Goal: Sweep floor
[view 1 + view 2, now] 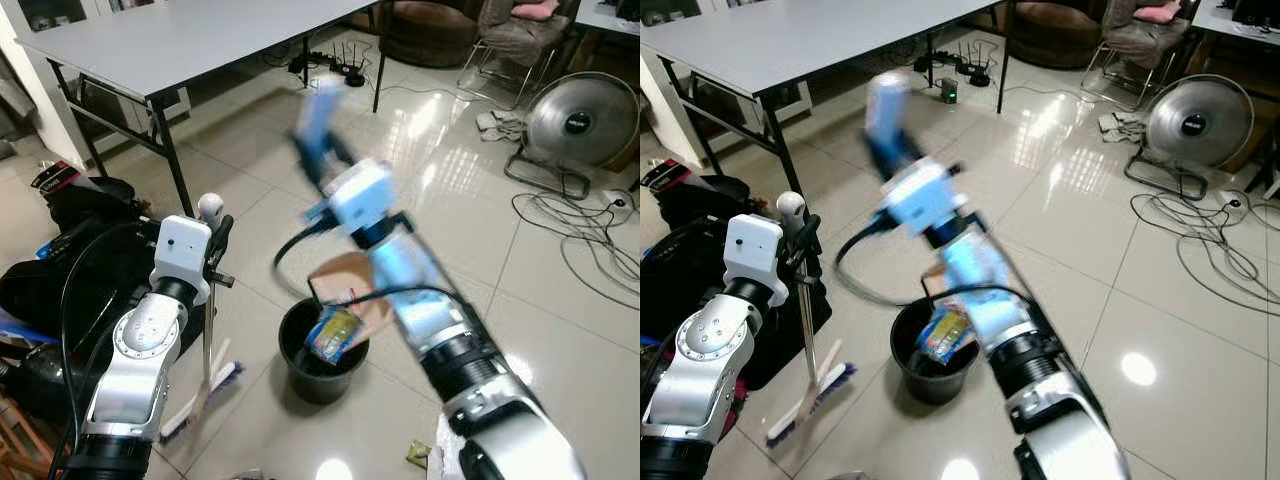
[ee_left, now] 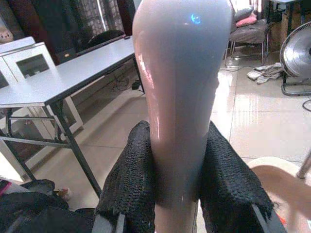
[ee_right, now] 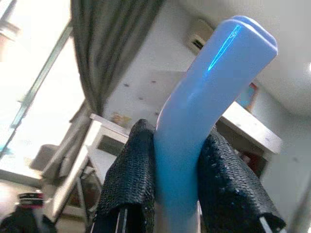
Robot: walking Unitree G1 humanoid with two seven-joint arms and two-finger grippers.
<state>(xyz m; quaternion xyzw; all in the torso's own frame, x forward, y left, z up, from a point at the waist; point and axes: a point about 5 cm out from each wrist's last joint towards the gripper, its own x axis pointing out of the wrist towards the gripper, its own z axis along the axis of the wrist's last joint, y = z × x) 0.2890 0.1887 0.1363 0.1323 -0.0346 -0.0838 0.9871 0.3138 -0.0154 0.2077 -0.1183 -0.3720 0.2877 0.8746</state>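
Note:
My left gripper (image 1: pixel 216 243) is shut on the pale handle (image 2: pixel 182 97) of a broom that stands upright. Its blue-bristled head (image 1: pixel 216 384) rests on the tiles left of a black bin (image 1: pixel 298 372). My right gripper (image 1: pixel 318 158), blurred, is shut on a blue dustpan handle (image 3: pixel 204 97) that points up and away. The arm reaches over the bin. A brownish pan (image 1: pixel 346 279) hangs tilted at the bin's far rim. A yellow and blue packet (image 1: pixel 335 333) lies inside the bin.
A grey folding table (image 1: pixel 200 40) stands at the back left, with black bags (image 1: pixel 80 260) by its leg. A floor fan (image 1: pixel 583 122) and loose cables (image 1: pixel 590 235) lie to the right. Small litter (image 1: pixel 418 456) sits on the tiles near my right arm.

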